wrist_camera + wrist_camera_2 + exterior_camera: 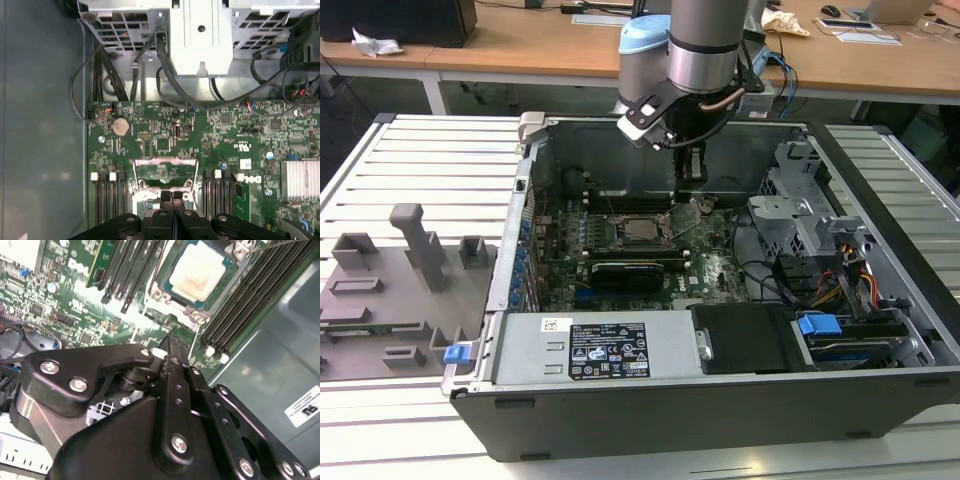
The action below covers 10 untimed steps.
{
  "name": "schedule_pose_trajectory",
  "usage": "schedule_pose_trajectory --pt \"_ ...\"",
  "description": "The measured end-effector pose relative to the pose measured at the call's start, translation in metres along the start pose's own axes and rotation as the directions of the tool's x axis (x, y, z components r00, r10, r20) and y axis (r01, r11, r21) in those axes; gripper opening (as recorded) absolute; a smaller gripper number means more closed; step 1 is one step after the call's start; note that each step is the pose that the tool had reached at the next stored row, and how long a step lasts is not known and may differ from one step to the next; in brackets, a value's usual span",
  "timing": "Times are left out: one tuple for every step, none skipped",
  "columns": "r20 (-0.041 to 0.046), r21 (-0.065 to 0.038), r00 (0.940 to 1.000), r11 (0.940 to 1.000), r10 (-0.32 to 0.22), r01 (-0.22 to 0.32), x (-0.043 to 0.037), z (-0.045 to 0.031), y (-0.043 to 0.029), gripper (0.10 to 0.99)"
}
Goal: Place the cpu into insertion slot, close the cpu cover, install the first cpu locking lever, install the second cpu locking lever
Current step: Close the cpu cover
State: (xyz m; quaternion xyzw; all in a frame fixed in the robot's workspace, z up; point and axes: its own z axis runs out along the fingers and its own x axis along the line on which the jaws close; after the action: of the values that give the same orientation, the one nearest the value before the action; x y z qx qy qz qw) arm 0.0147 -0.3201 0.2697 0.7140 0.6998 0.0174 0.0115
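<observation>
The cpu (640,228) lies flat in its socket on the green motherboard (720,270), its pale metal top (197,272) showing. The cpu cover (196,315) stands open beside it as a grey metal frame. A thin locking lever wire (280,244) crosses beside the socket. My gripper (692,178) hangs shut just above the board, at the socket's edge on the exterior view's right and a little behind it. In both wrist views the black fingers (169,202) press together with nothing between them, and the gripper (172,343) points down at the board beside the socket frame (164,162).
Black memory slots (250,295) flank the socket. A grey drive cage (790,215) and loose cables (770,280) stand to the exterior view's right. The power supply (610,350) spans the case front. The case's back wall (610,150) rises behind the gripper. A grey fixture tray (390,290) lies outside.
</observation>
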Motion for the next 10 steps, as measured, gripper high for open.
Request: schedule_pose_trajectory --pt "-0.0001 0.000 1.0000 1.0000 0.000 0.000 0.0001 0.0005 0.0045 0.106" --pt "-0.0002 0.000 1.0000 1.0000 0.000 0.000 0.0003 0.0015 0.0092 0.106" --pt "-0.0002 0.000 1.0000 1.0000 -0.001 0.001 0.0004 0.0026 0.0123 0.106" --pt "-0.0002 0.000 1.0000 1.0000 -0.001 0.001 0.0004 0.0036 0.0150 0.106" --pt "-0.0003 0.000 1.0000 1.0000 -0.005 0.005 0.0005 0.0047 0.0180 0.106" --pt "-0.0004 0.000 0.9999 0.9999 -0.011 0.011 0.0005 0.0051 0.0199 0.106" --pt "-0.0007 0.000 0.9998 0.9998 -0.019 0.019 0.0005 0.0055 0.0224 0.106" --pt "-0.0008 0.001 0.9998 0.9998 -0.022 0.022 0.0006 0.0058 0.0247 0.106" --pt "-0.0010 0.001 0.9997 0.9997 -0.023 0.023 0.0011 0.0066 0.0300 0.106" --pt "-0.0010 0.001 0.9997 0.9997 -0.023 0.023 0.0015 0.0069 0.0323 0.106"
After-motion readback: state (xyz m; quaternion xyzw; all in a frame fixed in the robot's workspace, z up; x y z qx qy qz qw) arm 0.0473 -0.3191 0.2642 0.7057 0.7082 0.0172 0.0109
